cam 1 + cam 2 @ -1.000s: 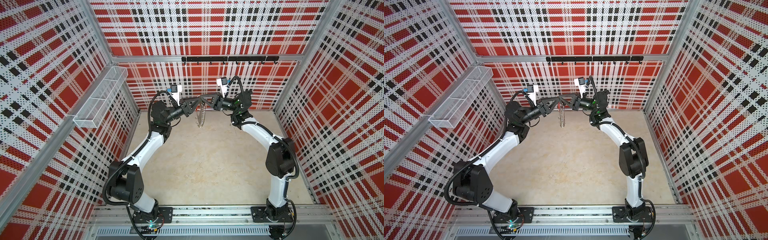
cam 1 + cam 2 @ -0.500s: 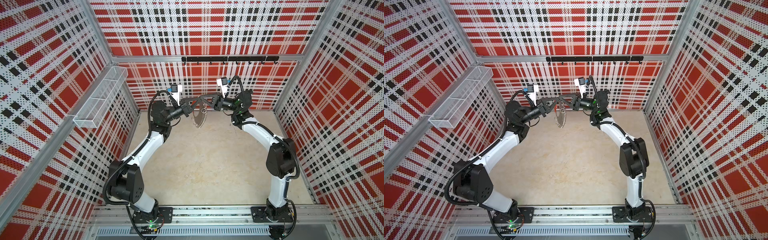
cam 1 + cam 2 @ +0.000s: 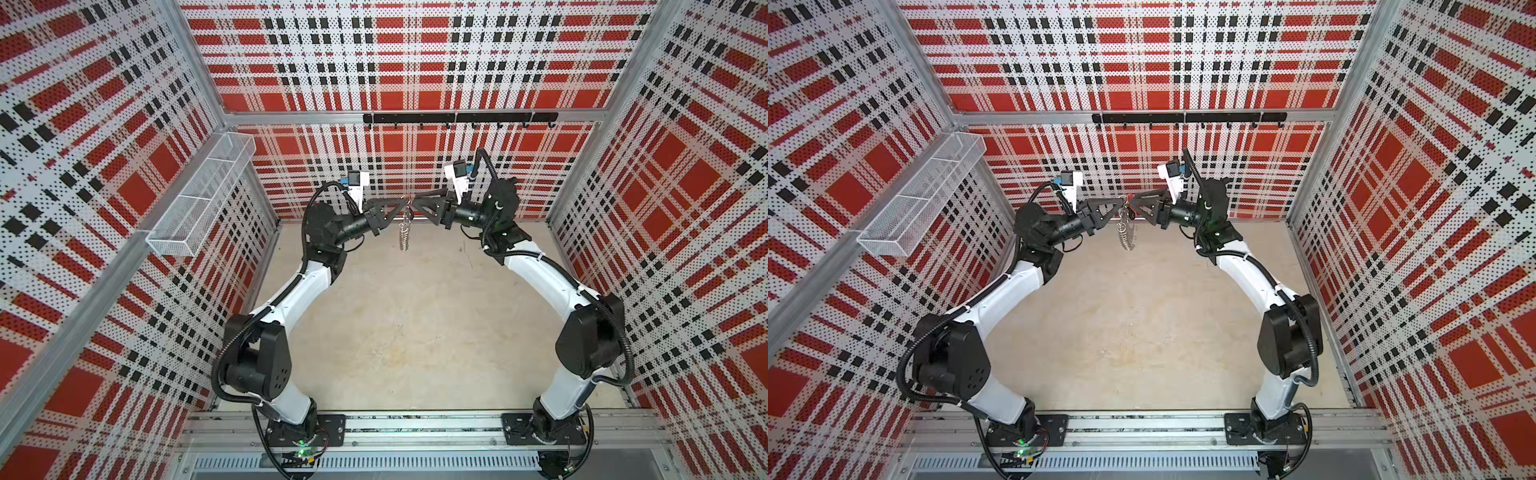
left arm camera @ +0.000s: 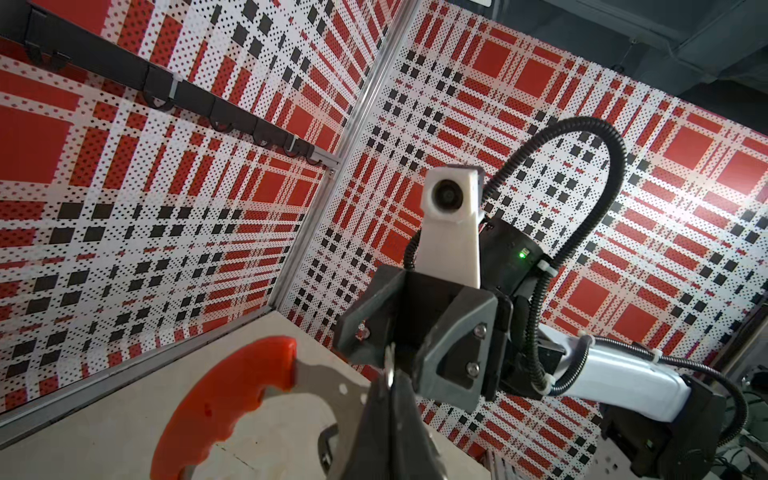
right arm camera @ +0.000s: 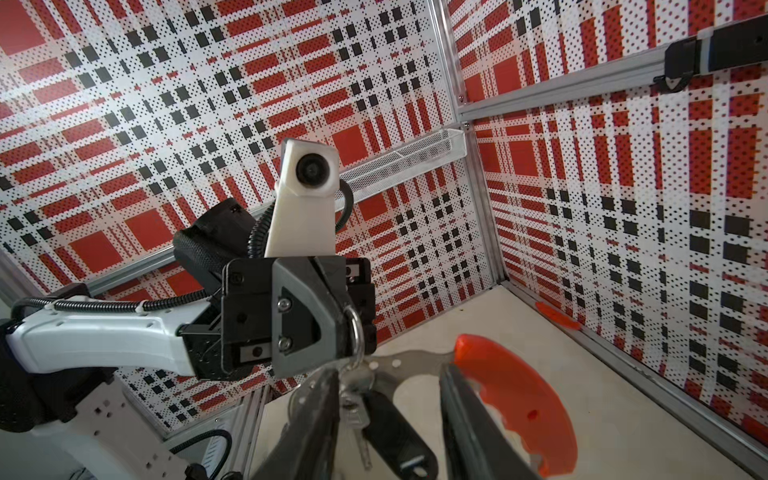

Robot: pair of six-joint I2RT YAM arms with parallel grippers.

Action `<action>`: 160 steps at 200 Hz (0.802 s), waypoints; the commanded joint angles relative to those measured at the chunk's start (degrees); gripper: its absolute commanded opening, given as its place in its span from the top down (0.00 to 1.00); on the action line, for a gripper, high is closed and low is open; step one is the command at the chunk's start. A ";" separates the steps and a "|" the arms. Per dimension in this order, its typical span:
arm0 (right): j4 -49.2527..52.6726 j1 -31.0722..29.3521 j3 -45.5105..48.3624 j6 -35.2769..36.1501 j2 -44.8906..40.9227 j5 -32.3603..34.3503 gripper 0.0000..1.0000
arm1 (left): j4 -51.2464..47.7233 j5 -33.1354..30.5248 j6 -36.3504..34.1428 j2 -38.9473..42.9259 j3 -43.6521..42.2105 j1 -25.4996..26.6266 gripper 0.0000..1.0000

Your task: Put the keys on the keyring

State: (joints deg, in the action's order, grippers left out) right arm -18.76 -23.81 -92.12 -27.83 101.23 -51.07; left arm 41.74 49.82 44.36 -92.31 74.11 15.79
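both top views: risk: keyring (image 3: pixel 404 232) dangles from one pinch; may swing or slip; arms raised, left gripper (image 3: pixel 402 203) and right gripper (image 3: pixel 417 204) tip to tip | left wrist: left jaws pressed together | right wrist: left pinches split ring (image 5: pixel 354 328); right jaws spread around hanging keys (image 5: pixel 388 430)

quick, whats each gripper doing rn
left gripper: closed, pinching a split ring of the keyring, which hangs from it.
right gripper: open, holding nothing; the keys hang between its fingers.
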 commanded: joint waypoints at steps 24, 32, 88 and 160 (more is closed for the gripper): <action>6.02 -2.17 0.07 6.70 -0.60 0.44 0.55 | 5.97 1.00 2.57 0.04 1.56 0.11 1.00; 6.42 -2.40 -0.21 7.12 -0.51 0.44 0.55 | 5.99 1.06 2.57 0.17 1.57 0.13 1.00; 8.70 -2.85 -2.06 9.46 -0.07 1.95 0.58 | 5.99 1.65 2.84 -0.15 1.74 0.47 1.00; 12.32 -2.67 -2.67 12.51 -1.11 4.65 0.84 | 5.99 3.19 2.97 -0.71 2.01 0.42 1.00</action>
State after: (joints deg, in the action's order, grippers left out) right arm -8.10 -26.30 -93.06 -17.45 101.30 -47.72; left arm 44.60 51.31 47.18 -92.49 74.13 15.86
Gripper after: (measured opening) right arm 0.170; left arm 0.042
